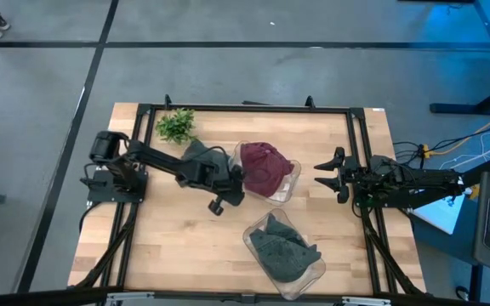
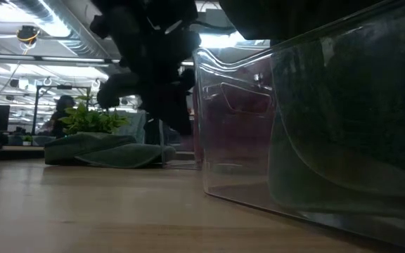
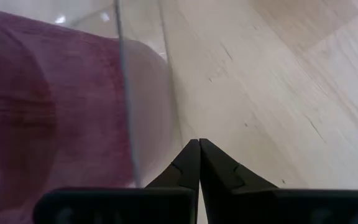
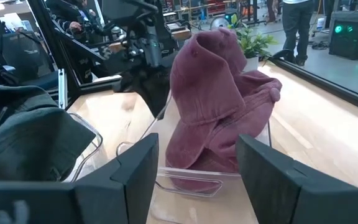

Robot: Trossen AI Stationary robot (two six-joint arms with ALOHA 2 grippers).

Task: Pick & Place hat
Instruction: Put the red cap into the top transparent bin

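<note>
A maroon hat (image 1: pixel 262 166) (image 4: pixel 216 106) lies heaped in a clear plastic bin (image 1: pixel 290 184) at the table's middle, rising above the bin's rim. My left gripper (image 1: pixel 235 178) (image 3: pixel 199 148) is shut and low, just outside the bin's left wall (image 3: pixel 143 106); the maroon hat (image 3: pixel 36 112) shows through that wall. Whether the fingers touch the wall does not show. My right gripper (image 1: pixel 325 174) (image 4: pixel 197 152) is open and hovers to the bin's right, facing the hat.
A second clear bin (image 1: pixel 311 274) (image 2: pixel 329 140) near the table's near edge holds a grey hat (image 1: pixel 283 246) (image 4: pixel 23 124). Another grey hat (image 1: pixel 198 153) (image 2: pixel 104 151) lies flat on the table behind my left arm. A small green plant (image 1: pixel 175 125) (image 2: pixel 90 116) stands at the far left.
</note>
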